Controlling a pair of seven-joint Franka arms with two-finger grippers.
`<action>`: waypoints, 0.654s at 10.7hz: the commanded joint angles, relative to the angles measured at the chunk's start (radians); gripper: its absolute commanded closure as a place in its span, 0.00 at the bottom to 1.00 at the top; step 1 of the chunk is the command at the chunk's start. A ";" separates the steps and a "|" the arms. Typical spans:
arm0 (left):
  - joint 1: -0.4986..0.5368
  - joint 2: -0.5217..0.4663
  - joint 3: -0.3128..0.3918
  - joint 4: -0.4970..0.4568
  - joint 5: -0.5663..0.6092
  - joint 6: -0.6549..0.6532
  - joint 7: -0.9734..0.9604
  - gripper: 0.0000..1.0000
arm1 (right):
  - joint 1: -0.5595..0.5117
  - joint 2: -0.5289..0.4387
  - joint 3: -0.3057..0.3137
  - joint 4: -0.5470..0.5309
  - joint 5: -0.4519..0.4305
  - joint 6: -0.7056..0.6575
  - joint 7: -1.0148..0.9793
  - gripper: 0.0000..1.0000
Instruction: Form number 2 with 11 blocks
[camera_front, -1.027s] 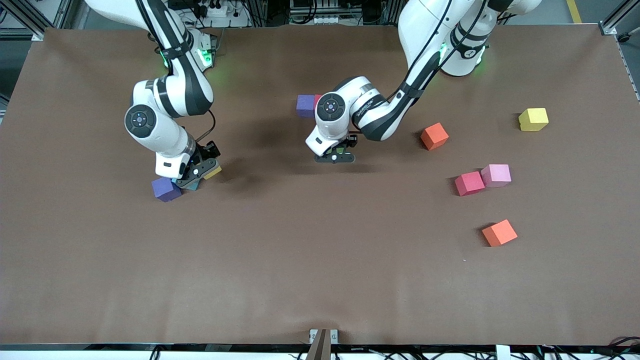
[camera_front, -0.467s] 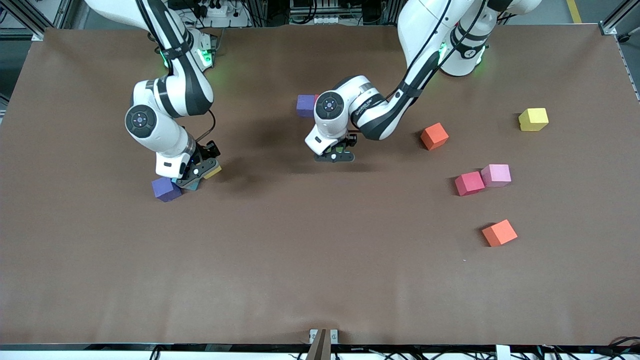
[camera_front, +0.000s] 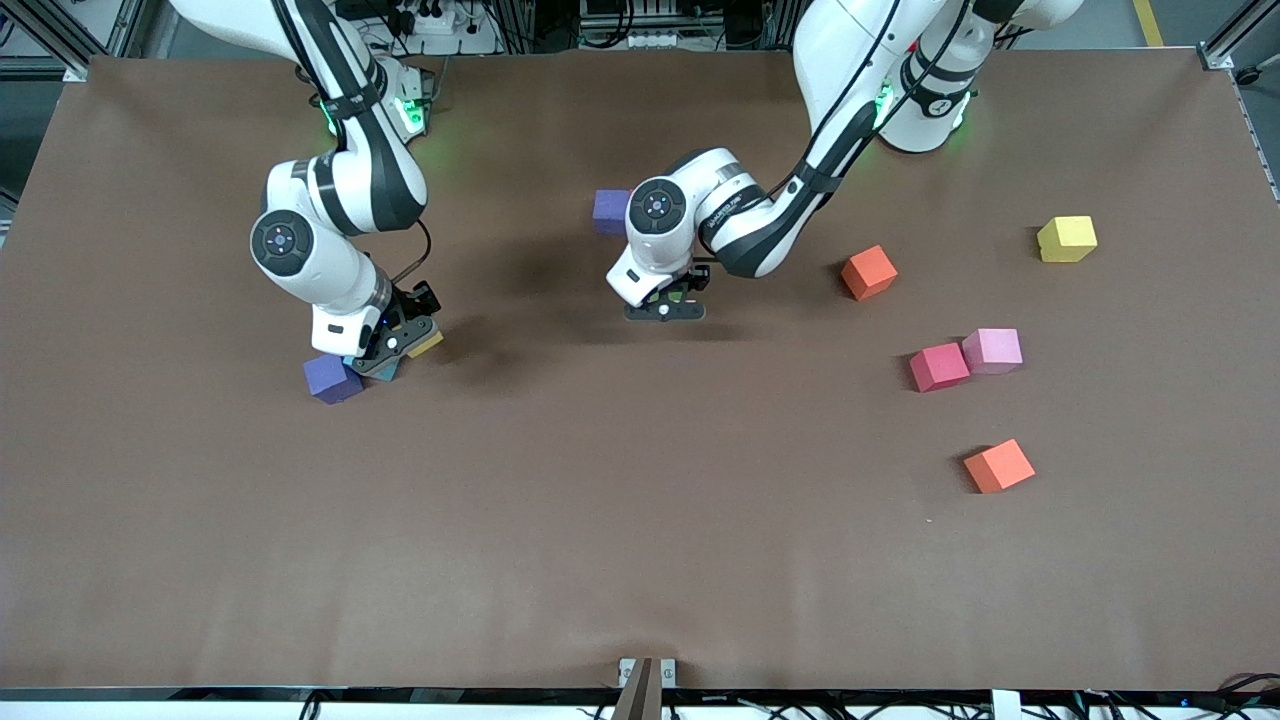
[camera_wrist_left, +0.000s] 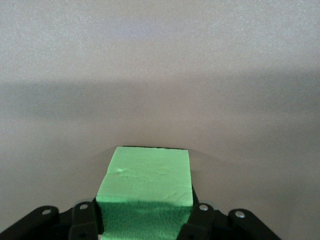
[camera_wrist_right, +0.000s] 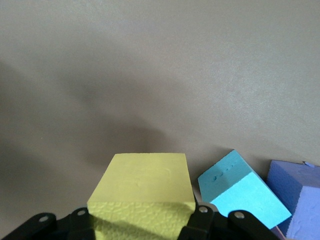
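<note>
Table (camera_front: 640, 560) read as a dial from the front camera, 12 o'clock at the robots' bases.

Near the dial's centre, slightly toward 12: left gripper (camera_front: 665, 305) over bare brown cloth, jaws pinching green block (camera_wrist_left: 145, 185) by two opposite faces. Just toward 12 o'clock of it, on the table: upper purple block (camera_front: 609, 211), partly hidden by the left arm's wrist.

Toward 9 o'clock: right gripper (camera_front: 395, 345), raised, jaws clamped on held yellow block (camera_wrist_right: 142, 192). Just beside that, on the table: blue block (camera_wrist_right: 242, 190), turned at an angle, close to or touching lower purple block (camera_front: 332, 378), which sits at 7 o'clock of the gripper.

Between 2 and 4 o'clock, loose on the cloth:
- loose yellow block (camera_front: 1067, 239), around 2 o'clock, nearest the table's end
- upper orange block (camera_front: 868, 272), closer to centre
- red block (camera_front: 939, 367) touching pink block (camera_front: 992, 351), around 3 o'clock
- lower orange block (camera_front: 999, 465), around 4 o'clock, nearest the front camera

Writing: dark lettering along the left arm's white forearm link, too small to read. Nothing printed on the blocks.
</note>
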 joint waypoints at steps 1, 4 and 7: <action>0.007 -0.007 -0.010 -0.020 0.031 0.016 -0.036 0.61 | 0.002 -0.005 -0.002 -0.010 -0.005 -0.001 0.002 0.73; 0.013 -0.005 -0.010 -0.021 0.031 0.016 -0.039 0.04 | 0.002 0.001 -0.002 -0.013 -0.004 -0.001 0.002 0.72; 0.016 -0.003 -0.010 -0.020 0.031 0.016 -0.037 0.00 | 0.032 0.001 0.001 -0.009 -0.002 0.001 0.068 0.72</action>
